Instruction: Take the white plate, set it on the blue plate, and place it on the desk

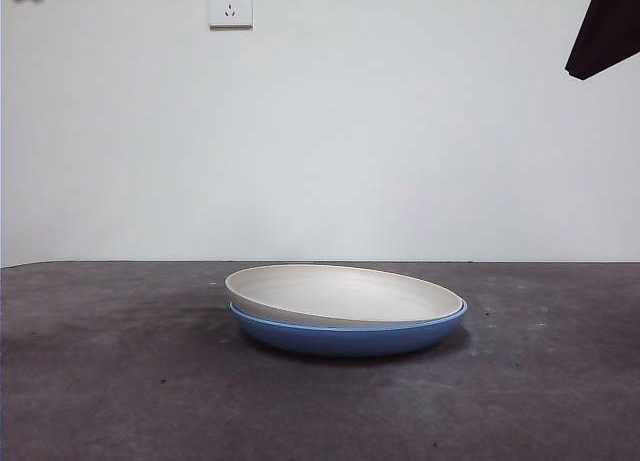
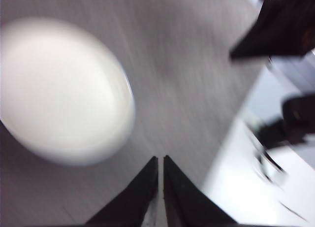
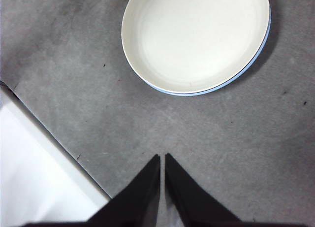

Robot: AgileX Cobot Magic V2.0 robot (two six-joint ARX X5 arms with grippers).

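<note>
While both grippers hang clear with jaws clenched on nothing, the matte white plate (image 1: 345,293) sits nested, slightly tilted, in the glossy blue plate (image 1: 350,338) on the mottled bench (image 1: 110,381).

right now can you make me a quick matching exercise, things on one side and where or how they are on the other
Things:
1. white plate
2. blue plate
3. desk
4. right pincer

States:
a. shut, empty, off to one side of the plates
b. nested on top of the other plate
c. under both plates
d. lower of the stack, resting on the tabletop

Pairs: 1-b, 2-d, 3-c, 4-a
</note>
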